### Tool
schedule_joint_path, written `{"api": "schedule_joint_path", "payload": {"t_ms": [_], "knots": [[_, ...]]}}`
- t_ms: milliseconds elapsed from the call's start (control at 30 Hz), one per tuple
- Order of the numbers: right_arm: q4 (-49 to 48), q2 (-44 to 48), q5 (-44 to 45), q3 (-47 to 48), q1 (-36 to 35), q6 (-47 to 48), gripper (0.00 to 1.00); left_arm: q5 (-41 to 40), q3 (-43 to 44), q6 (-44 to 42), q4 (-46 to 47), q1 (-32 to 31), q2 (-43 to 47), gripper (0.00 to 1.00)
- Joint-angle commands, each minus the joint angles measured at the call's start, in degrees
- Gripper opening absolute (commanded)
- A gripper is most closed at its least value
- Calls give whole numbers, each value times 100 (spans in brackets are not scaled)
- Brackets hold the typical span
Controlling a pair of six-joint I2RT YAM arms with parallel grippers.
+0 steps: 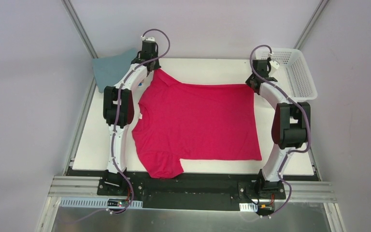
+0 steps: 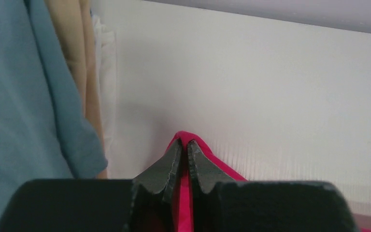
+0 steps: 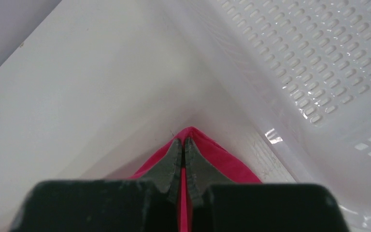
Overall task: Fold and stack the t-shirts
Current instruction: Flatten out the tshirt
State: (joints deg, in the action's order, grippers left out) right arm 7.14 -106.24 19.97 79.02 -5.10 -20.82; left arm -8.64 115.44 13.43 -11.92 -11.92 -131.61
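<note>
We see the crimson-pink t-shirt (image 1: pixel 198 123) spread nearly flat across the white table (image 1: pixel 212 65), front up. Its collar lies toward the left arm's side and its hem toward the right arm's side. The near sleeve droops over the table's near edge.

The left gripper (image 2: pixel 184 143) sits at the shirt's far sleeve, its jaws clenched on a peak of pink cloth that shows between and beyond the fingertips. The right gripper (image 3: pixel 182 141) is at the far hem corner, likewise pinched tight on a fold of the same shirt. That corner lies just beside the wall of the white mesh basket (image 3: pixel 319 58), which stands at the table's far right corner.

At the far left corner lies a folded teal-grey t-shirt (image 1: pixel 110 67), partly overhanging the table. In the left wrist view a tan t-shirt (image 2: pixel 75 48) shows stacked against it. A pale layer beside that may be another garment, though it is too blurred for us to tell.
</note>
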Motion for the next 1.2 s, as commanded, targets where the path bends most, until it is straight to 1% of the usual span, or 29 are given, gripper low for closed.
{"api": "schedule_joint_path", "payload": {"t_ms": [0, 33, 100, 133, 167, 200, 267, 300, 367, 400, 467, 500, 533, 600, 667, 767, 933, 1167], "knots": [[-187, -385, 305, 631, 40, 191, 4, 118, 802, -73, -99, 14, -561, 11], [-249, -456, 321, 723, 44, 236, 4, 138, 1018, -75, -118, 15, -739, 15], [-171, -559, 245, 977, 40, 264, 10, 148, 1542, -84, -291, 13, -1054, 34], [-127, -574, 137, 1091, 36, 295, 16, 171, 1807, -76, -431, 8, -1171, 41], [-111, -568, 30, 1164, 31, 328, 26, 236, 2028, -70, -547, 6, -1231, 49], [-85, -552, -78, 1216, 12, 350, 33, 299, 2112, -64, -595, 8, -1208, 56], [-11, -476, -279, 1264, -24, 359, 45, 463, 2057, -35, -609, 8, -1032, 73], [7, -412, -390, 1240, -44, 372, 50, 554, 1998, -41, -609, 4, -920, 83], [16, -269, -469, 1134, -112, 400, 59, 641, 1808, -43, -624, -3, -670, 95], [28, -182, -525, 1045, -145, 428, 64, 655, 1632, -18, -634, -11, -499, 98], [125, 51, -602, 842, -250, 443, 78, 749, 1140, 73, -650, -12, -113, 99], [212, 165, -689, 726, -323, 416, 92, 832, 849, 181, -657, -13, 125, 99], [281, 279, -769, 592, -385, 368, 98, 927, 519, 317, -662, -20, 310, 99], [333, 508, -960, 120, -533, 227, 100, 1292, -94, 594, -662, -16, 704, 99], [387, 692, -1124, -345, -690, 61, 100, 1673, -570, 935, -656, -20, 898, 99], [454, 876, -1250, -937, -917, -150, 100, 2239, -832, 1322, -654, -21, 889, 99], [566, 884, -1460, -1476, -1106, -244, 100, 2712, -668, 1719, -636, -21, 433, 99], [572, 679, -1471, -1640, -1114, -301, 100, 2827, -407, 1970, -586, -38, -70, 99]]}}
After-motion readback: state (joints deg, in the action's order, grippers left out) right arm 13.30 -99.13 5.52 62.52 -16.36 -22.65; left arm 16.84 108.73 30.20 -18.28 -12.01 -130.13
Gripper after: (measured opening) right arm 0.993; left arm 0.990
